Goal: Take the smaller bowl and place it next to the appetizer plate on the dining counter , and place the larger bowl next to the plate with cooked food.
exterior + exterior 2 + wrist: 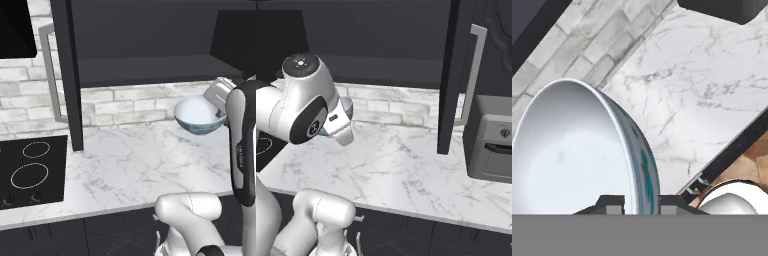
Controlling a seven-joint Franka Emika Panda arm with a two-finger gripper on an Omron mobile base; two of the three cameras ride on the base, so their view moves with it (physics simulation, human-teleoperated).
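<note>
The smaller bowl point(198, 116), pale blue outside and white inside, hangs tilted in the air above the right part of a marble kitchen counter point(130, 165). My gripper point(220, 111) is shut on the bowl's right rim. In the hand view the bowl point(572, 155) stands on edge, and its rim runs down between the two fingertips of the gripper point(641, 204). In the right base view my arm covers most of the bowl point(347, 107). The larger bowl, both plates and the dining counter are out of view.
An open dark cabinet door point(67, 75) with a grey handle stands over the counter, left of the bowl. A black cooktop point(30, 172) lies at the far left. A grey toaster oven point(491, 140) sits at the right end. A brick wall point(125, 105) backs the counter.
</note>
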